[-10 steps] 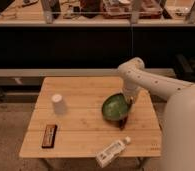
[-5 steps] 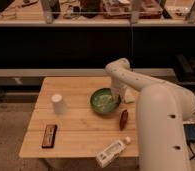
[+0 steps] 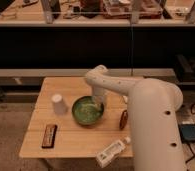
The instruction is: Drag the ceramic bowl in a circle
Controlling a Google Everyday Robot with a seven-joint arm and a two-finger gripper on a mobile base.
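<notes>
Your round, shallow green glazed ceramic bowl (image 3: 88, 110) has slid left across the wooden worktop (image 3: 76, 142) and now sits just right of the small white cup (image 3: 58, 103). The hand (image 3: 97, 103), closed tight, has moved left with it and rests at the bowl's right rim.

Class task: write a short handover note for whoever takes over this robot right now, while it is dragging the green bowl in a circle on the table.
Gripper: shut, down at the right rim of the bowl; whether it pinches the rim is hard to tell.
Bowl: mid-table, right of the white cup.
Done: dragging has begun; the bowl has moved left.
Left: complete the circle, avoid the cup, then release.
</notes>
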